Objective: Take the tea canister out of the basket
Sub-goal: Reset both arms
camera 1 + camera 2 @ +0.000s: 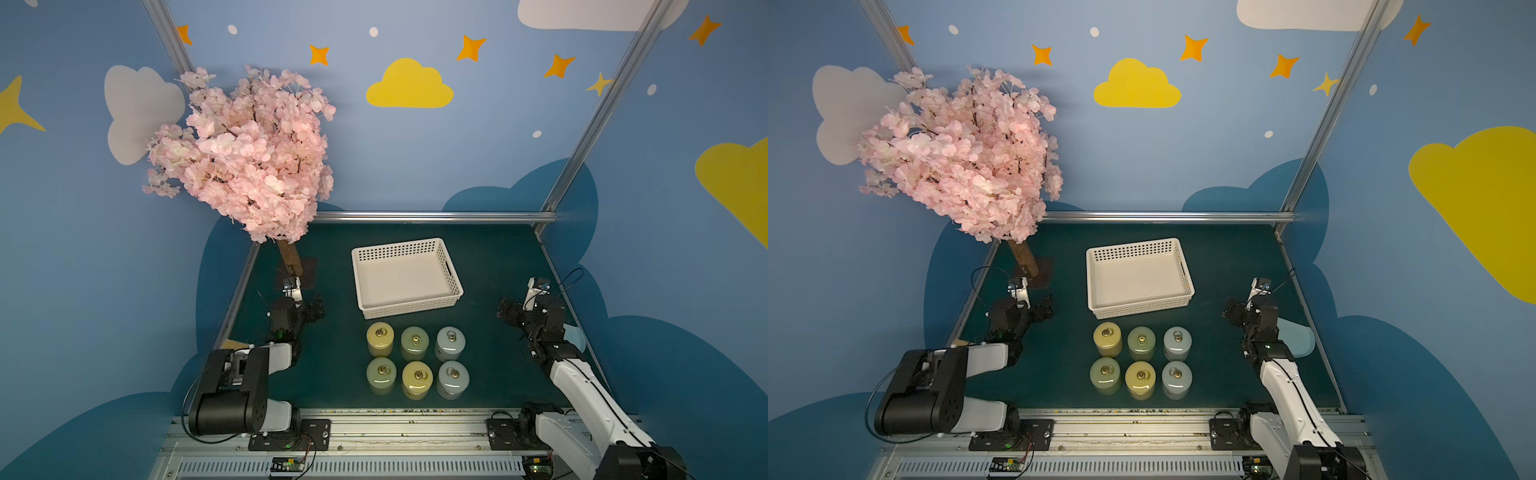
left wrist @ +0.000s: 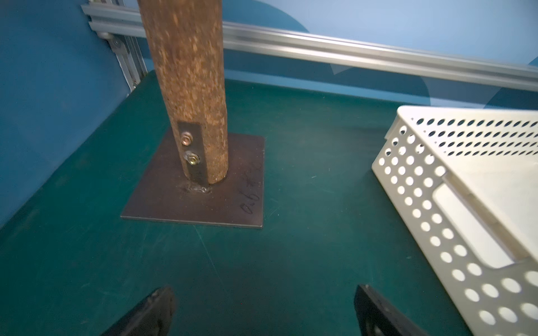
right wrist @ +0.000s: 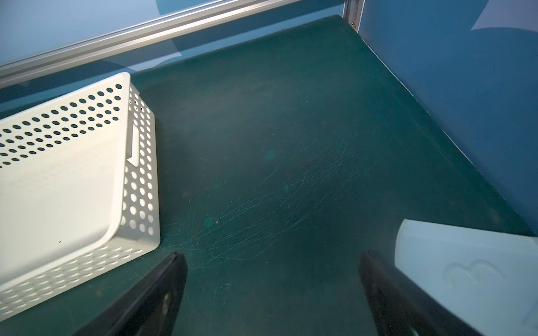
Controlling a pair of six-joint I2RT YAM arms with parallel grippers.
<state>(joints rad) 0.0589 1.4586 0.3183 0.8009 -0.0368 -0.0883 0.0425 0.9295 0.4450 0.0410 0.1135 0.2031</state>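
The white perforated basket (image 1: 409, 308) sits at the middle back of the green table, and its inside holds nothing in both top views. Several tea canisters (image 1: 415, 343) in yellow, green and pale blue, each with a ring on its lid, stand upright in two rows on the table just in front of the basket (image 1: 1142, 308). My left gripper (image 1: 316, 309) hovers open to the left of the basket (image 2: 422, 203), over bare table. My right gripper (image 1: 505, 309) is open to the right of the basket (image 3: 139, 180). Nothing lies between either pair of fingers.
A pink blossom tree (image 1: 245, 153) leans over the back left corner. Its brown trunk (image 2: 186, 87) is bolted to a dark metal plate (image 2: 227, 203) close to my left gripper (image 2: 263, 292). A pale blue object (image 3: 465, 261) lies by the right wall beside my right gripper (image 3: 272, 259). An aluminium rail (image 1: 432, 217) borders the back.
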